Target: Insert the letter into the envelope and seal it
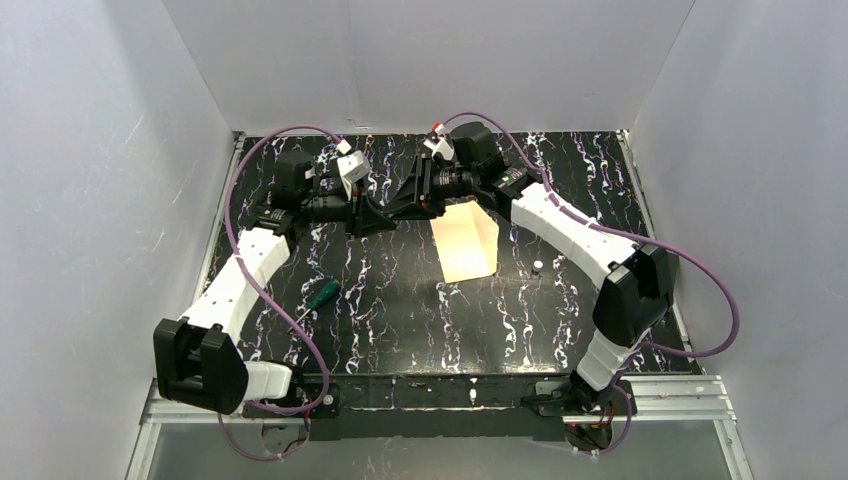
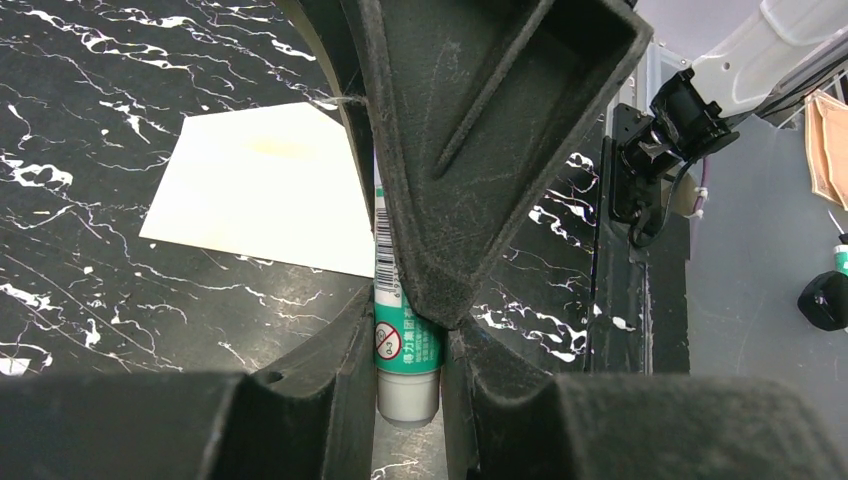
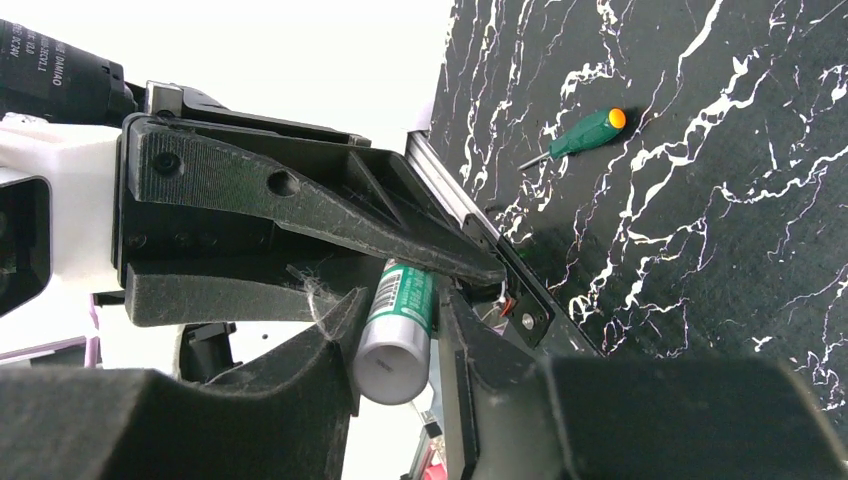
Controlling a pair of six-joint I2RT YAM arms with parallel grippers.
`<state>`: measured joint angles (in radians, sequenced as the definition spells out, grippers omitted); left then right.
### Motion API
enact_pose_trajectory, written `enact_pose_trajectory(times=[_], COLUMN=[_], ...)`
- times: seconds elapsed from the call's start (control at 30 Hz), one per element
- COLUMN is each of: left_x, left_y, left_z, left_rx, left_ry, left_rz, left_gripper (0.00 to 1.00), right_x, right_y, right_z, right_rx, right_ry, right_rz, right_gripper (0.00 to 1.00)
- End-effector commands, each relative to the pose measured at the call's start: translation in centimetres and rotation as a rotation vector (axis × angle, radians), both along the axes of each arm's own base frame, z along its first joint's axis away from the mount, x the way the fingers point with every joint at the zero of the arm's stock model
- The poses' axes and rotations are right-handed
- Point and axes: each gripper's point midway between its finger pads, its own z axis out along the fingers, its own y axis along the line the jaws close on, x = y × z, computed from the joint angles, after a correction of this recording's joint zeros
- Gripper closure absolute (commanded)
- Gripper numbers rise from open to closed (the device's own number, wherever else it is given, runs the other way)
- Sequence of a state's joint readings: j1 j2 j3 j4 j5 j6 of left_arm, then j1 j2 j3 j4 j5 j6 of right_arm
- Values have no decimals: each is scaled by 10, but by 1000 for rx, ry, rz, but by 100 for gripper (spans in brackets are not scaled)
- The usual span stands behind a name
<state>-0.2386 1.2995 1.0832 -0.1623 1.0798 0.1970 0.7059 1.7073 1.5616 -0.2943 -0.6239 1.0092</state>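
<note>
The left claw (image 2: pixel 408 335) is clamped on one end of a green-and-white plastic glue stick (image 2: pixel 386 260), held in the air just beside the flat, pale cream paper envelope (image 1: pixel 465 240) lying on the black marbled counter (image 1: pixel 400 330). The right claw (image 3: pixel 398 310) brackets the stick's other end, though I cannot tell whether it pinches. The tan letter does not show apart from the envelope; perhaps it is inside. An uneven pull between the claws could twist the stick free, dropping it onto the envelope and smearing glue
</note>
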Motion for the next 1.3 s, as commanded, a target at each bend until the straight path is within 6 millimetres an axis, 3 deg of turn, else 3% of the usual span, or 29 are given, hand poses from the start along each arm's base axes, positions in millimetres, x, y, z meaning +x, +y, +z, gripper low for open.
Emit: enact_pose_trajectory(times=[0.0,0.13,0.17,0.3,0.33,0.37,0.4,0.57,0.63,0.7,0.73,0.8,0.9,1.07,1.17,1.27], left_x=[-4,-7,-7,4,4,3,2,12,38,54,59,65,71,84,83,92], left_y=[-3,-3,-3,3,4,6,7,22,39,65,69,64,50,30,-8,-36], left_z=[27,28,28,26,26,28,29,40,44,30,28,21,3,-49,-66,-89], left_rx=[-42,-44,-43,-21,-23,-29,-34,-47,-81,-60,-38,-10,-62,-56,-9,-5], left_ry=[-58,-65,-62,-50,-64,-85,-99,-74,10,182,177,149,256,564,637,775], left_rz=[-41,-44,-38,68,85,92,104,288,520,775,802,752,716,759,711,685], left_gripper=[100,100,95,43,20,4,2,2,2,2,2,2,2,2,22,58], right_x=[1,5,6,17,21,24,27,52,61,66,68,71,73,66,63,64], right_y=[7,7,6,-3,-7,-13,-19,-67,-89,-109,-117,-136,-153,-168,-181,-178], right_z=[10,9,10,11,11,8,6,-25,-41,-57,-64,-82,-101,-141,-158,-173], right_rx=[9,2,4,-33,-44,-65,-82,-317,-454,-556,-601,-688,-764,-892,-971,-958], right_ry=[-70,-89,-100,-172,-202,-215,-235,-358,-423,-452,-467,-489,-495,-378,-326,-308], right_rz=[6,-15,-24,-74,-85,-102,-116,-196,-229,-257,-270,-312,-348,-354,-368,-360], right_gripper=[64,83,88,99,99,99,99,99,99,99,99,99,99,99,99,99])
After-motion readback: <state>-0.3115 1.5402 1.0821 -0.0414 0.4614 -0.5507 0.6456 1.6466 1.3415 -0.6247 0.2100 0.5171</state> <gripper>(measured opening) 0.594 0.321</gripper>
